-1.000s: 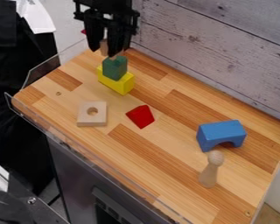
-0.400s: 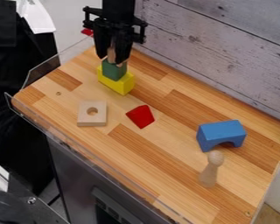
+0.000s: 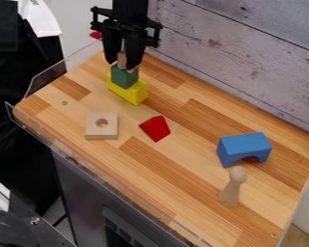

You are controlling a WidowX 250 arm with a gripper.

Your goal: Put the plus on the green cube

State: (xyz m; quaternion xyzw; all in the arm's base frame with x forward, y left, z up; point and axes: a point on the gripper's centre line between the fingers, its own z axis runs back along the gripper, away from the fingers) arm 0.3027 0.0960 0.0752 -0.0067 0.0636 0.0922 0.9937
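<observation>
No text is showing legibly — no label, brand, number or sign is reading clearly.

Scattered toys (image 3: 244, 146) on wooden tabletop (image 3: 183, 161)

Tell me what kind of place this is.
Probably a robotics lab or test workspace: a black robot arm hangs over a wooden tabletop scattered with simple blocks, including a blue arch.
</observation>
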